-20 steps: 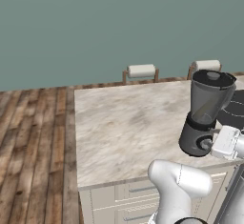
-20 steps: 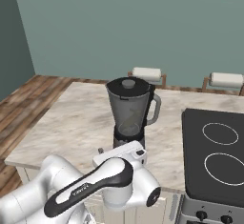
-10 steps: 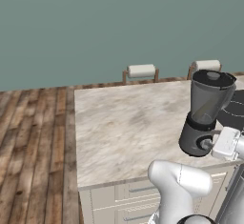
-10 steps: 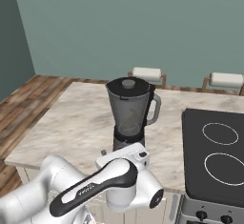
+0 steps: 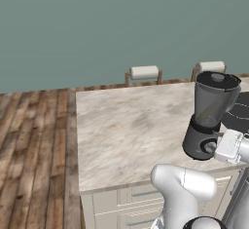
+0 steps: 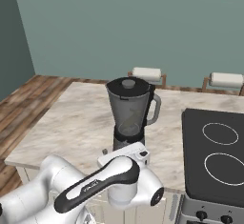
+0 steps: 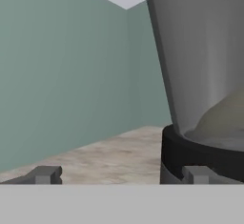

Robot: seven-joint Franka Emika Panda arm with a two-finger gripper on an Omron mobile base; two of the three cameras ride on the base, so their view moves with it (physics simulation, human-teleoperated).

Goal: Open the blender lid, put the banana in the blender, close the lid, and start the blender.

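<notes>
So the blender (image 6: 130,115) is sitting on the marble counter (image 5: 126,125) next to the black cooktop (image 6: 217,151) with its lid (image 6: 127,83) on and something pale and yellowish inside, and the gripper (image 7: 119,175) hangs spread wide, holding nothing, right at its dark base.

We view the blender (image 5: 210,113) from behind-left and behind-right of the arm, both base views looking forward and down and sharing it with the countertop (image 6: 71,123), while our hand view faces its jar (image 7: 205,61) close and level.
</notes>
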